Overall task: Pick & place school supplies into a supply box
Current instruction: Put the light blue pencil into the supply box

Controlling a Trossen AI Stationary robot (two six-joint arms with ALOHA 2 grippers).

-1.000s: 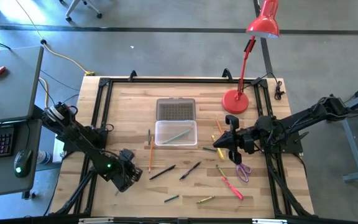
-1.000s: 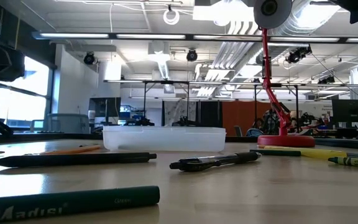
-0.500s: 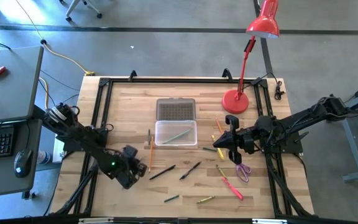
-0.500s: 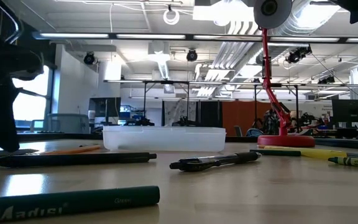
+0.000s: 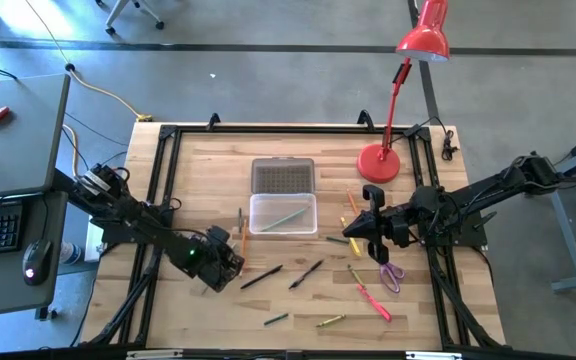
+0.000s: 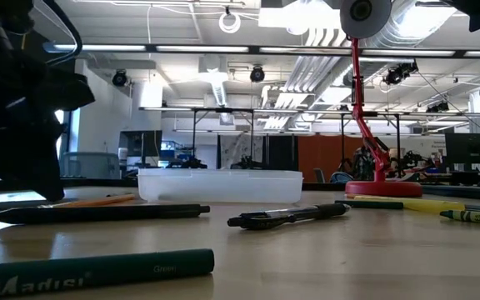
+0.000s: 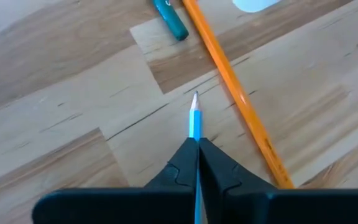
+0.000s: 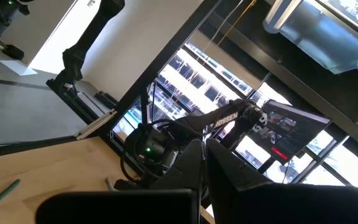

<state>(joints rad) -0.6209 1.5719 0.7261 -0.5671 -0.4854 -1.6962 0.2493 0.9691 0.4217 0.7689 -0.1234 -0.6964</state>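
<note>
A: Fingers of the left gripper (image 7: 197, 163) pinch a blue pencil (image 7: 194, 119), tip sticking out forward over the bare wood table (image 7: 61, 93).
B: Where's that gripper on the table?
A: High view: left gripper (image 5: 230, 263) low on the left side, just beside the orange pencil (image 5: 241, 247), which lies left of the supply box (image 5: 283, 213). Wrist view shows the orange pencil (image 7: 235, 93) running alongside the blue tip, a green one (image 7: 170, 18) further out.
B: Right one?
A: Right gripper (image 5: 356, 232) waits right of the box, fingers clenched on nothing, lifted off the table.
B: Box state?
A: Clear box open, mid-table, one green pencil (image 5: 288, 217) inside. Grey ribbed lid (image 5: 283, 176) lies flat just behind it, touching or nearly so.
B: Rest of the supplies?
A: Loose on the wood: black pens (image 5: 306, 273) in front of the box, purple-handled scissors (image 5: 392, 276) and a red pen (image 5: 374, 299) on the right, a green marker (image 5: 276, 319) and a yellowish one (image 5: 330, 321) near the front edge. Red desk lamp (image 5: 378, 163) stands at the back right.
</note>
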